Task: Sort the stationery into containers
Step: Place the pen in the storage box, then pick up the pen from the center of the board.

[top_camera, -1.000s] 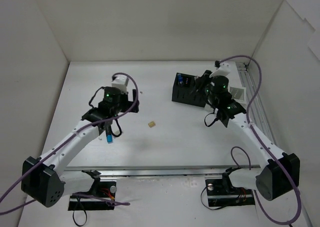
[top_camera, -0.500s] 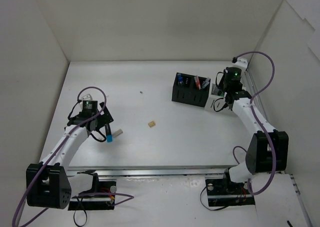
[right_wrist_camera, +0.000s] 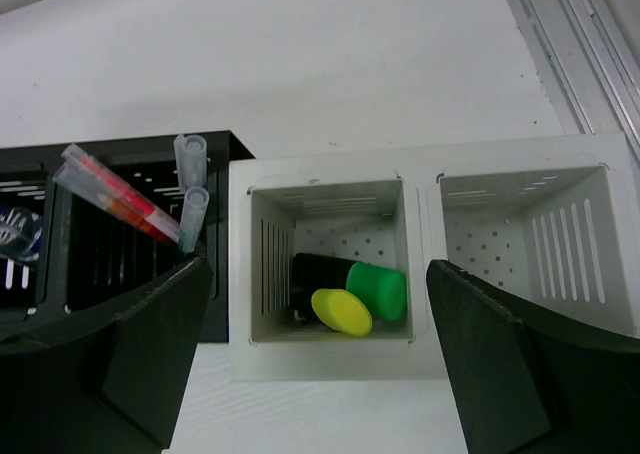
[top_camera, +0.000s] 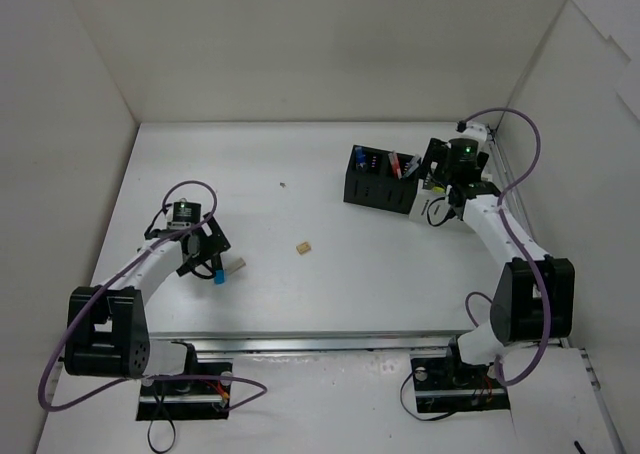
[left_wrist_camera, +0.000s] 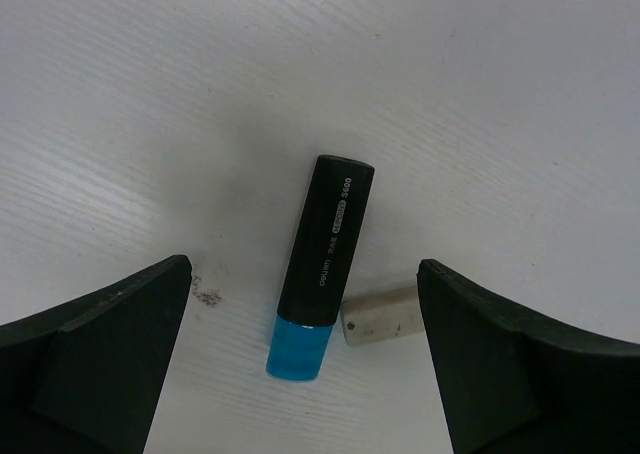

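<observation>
A black highlighter with a blue cap (left_wrist_camera: 320,264) lies on the table, a beige eraser (left_wrist_camera: 380,316) touching it near the cap. My left gripper (left_wrist_camera: 305,364) hangs open over both, one finger on each side, holding nothing. In the top view that gripper (top_camera: 205,257) is at the left, by the highlighter (top_camera: 218,275). My right gripper (right_wrist_camera: 320,359) is open above the white container (right_wrist_camera: 420,174). The container's left compartment holds a green-capped highlighter (right_wrist_camera: 378,289) and a yellow-capped one (right_wrist_camera: 342,312). The black container (right_wrist_camera: 100,244) stands beside it with red and pink pens (right_wrist_camera: 115,196).
A second beige eraser (top_camera: 303,246) lies mid-table and a dark speck (top_camera: 282,185) farther back. The white container's right compartment (right_wrist_camera: 520,224) shows only its perforated floor. A metal rail (right_wrist_camera: 570,34) runs along the right wall. White walls enclose three sides.
The left arm swung left and toward the front to above the blue highlighter. The right arm moved right, over the white container, and its jaws now stand open.
</observation>
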Motion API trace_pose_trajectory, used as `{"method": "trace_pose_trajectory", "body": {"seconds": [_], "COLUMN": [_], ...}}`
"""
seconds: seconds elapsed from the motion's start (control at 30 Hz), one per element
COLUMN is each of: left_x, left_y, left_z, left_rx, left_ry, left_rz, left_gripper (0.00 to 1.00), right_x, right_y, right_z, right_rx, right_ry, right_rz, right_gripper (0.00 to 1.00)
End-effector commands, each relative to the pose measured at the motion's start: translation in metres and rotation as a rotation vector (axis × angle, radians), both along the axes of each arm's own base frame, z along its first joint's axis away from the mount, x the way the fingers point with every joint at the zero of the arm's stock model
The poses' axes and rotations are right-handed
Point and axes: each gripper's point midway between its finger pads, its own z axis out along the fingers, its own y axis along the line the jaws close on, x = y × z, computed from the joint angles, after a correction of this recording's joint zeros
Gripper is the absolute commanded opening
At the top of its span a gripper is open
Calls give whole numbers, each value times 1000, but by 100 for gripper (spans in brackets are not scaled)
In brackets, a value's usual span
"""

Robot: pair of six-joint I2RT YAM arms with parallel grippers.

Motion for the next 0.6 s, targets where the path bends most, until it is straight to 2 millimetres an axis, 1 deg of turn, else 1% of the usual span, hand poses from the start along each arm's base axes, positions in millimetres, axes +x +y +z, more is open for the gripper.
{"method": "trace_pose_trajectory", "body": {"seconds": [0.0,0.03,0.07,0.1,0.13,0.17,0.2,0.23,0.27,0.3,0.33,0.37,0.4,0.43,0.47,0.5,0.53,0.57], "left_x": [16,16,17,16,17,17,15,15,13,13,13,12,12,12,14,15,14,17], "left_y": [-3,-3,-3,-4,-4,-5,-5,-5,-4,-2,0,0,2,2,1,1,-2,-2], "left_z": [4,3,1,-3,-5,-7,-11,-13,-16,-17,-17,-17,-17,-18,-16,-16,-16,-14], "left_rx": [-37,-41,-43,-50,-53,-56,-63,-64,-65,-57,-51,-50,-46,-47,-52,-55,-68,-74], "left_ry": [-46,-38,-31,-14,-8,1,20,30,47,57,59,62,63,64,53,46,43,33], "left_rz": [40,41,49,62,68,75,95,105,118,142,154,164,173,181,185,182,176,176], "left_gripper": [90,88,84,79,76,73,66,64,61,56,53,49,45,42,34,29,22,16], "right_x": [-5,-11,-19,-24,-31,-39,-44,-51,-60,-66,-71,-79,-84,-91,-95,-98,-102,-106], "right_y": [4,7,9,14,15,18,19,20,21,22,22,23,25,23,30,33,36,44], "right_z": [60,58,72,75,72,86,87,84,97,94,95,105,105,110,111,107,107,110], "right_rx": [31,43,58,75,83,102,111,119,128,129,132,139,140,141,159,167,169,181], "right_ry": [-138,-135,-173,-184,-183,-221,-229,-229,-267,-266,-270,-301,-304,-316,-317,-310,-308,-314], "right_rz": [25,37,45,63,70,82,84,85,93,98,100,106,112,110,144,160,181,226], "right_gripper": [87,89,89,90,90,91,93,95,96,96,98,98,98,98,98,98,98,98]}}
